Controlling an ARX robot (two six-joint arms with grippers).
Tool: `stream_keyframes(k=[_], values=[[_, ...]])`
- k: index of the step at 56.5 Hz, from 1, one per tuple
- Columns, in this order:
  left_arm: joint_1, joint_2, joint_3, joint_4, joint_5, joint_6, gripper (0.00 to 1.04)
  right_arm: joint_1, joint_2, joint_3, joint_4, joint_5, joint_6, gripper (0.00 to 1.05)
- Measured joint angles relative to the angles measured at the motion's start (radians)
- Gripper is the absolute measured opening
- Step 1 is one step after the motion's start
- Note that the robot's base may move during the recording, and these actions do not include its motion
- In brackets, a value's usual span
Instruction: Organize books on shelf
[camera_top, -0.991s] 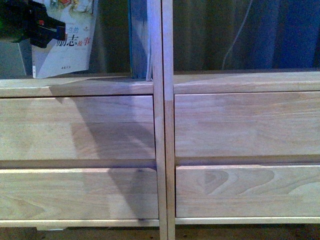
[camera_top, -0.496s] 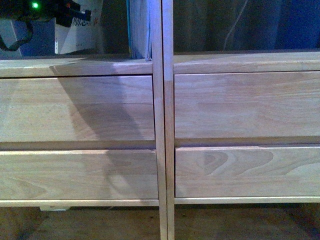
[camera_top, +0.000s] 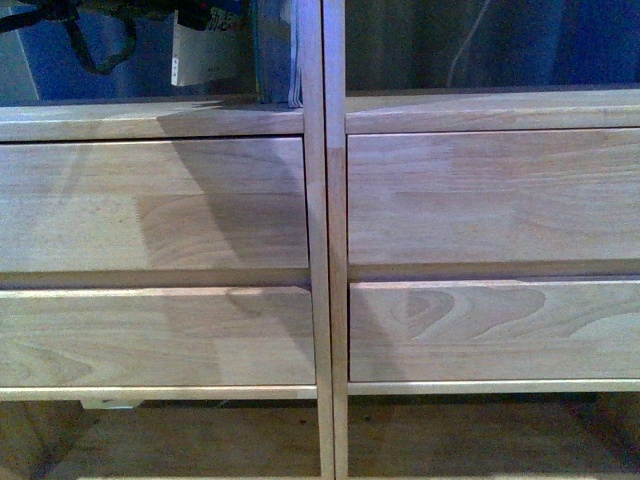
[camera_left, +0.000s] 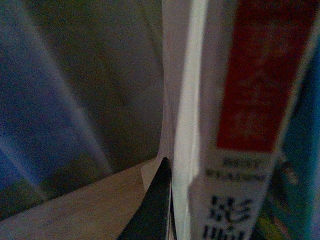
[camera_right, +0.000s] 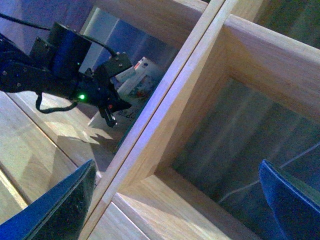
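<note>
Since the earlier frame, our left gripper (camera_right: 117, 95), clamped on the thin softcover (camera_right: 145, 72), is carrying it rightward toward the teal book (camera_top: 272, 50) standing against the post (camera_top: 325, 260) of the shelf (camera_top: 480, 190). Our right gripper (camera_right: 176, 165) is hanging spread and empty. We are judging the softcover light and floppy, best pinched near its spine (camera_left: 240, 100).
</note>
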Motion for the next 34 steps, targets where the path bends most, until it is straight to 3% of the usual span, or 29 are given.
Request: stream_keyframes(k=[2, 15, 23, 34], values=[[0.002, 0.009, 0.005, -0.005, -0.01, 0.0, 0.07, -0.001, -0.002, 0.0, 0.0, 0.0, 0.006, 0.98], [0.016, 0.019, -0.007, 0.03, 0.0, 0.0, 0.45, -0.005, -0.005, -0.018, 0.014, 0.005, 0.039, 0.98], [0.01, -0.035, -0.117, 0.124, 0.034, -0.003, 0.71, -0.008, -0.004, -0.023, 0.024, 0.011, 0.063, 0.98], [0.01, -0.13, -0.251, 0.181, 0.049, -0.06, 0.99, -0.009, -0.002, -0.023, 0.026, 0.015, 0.088, 0.98]])
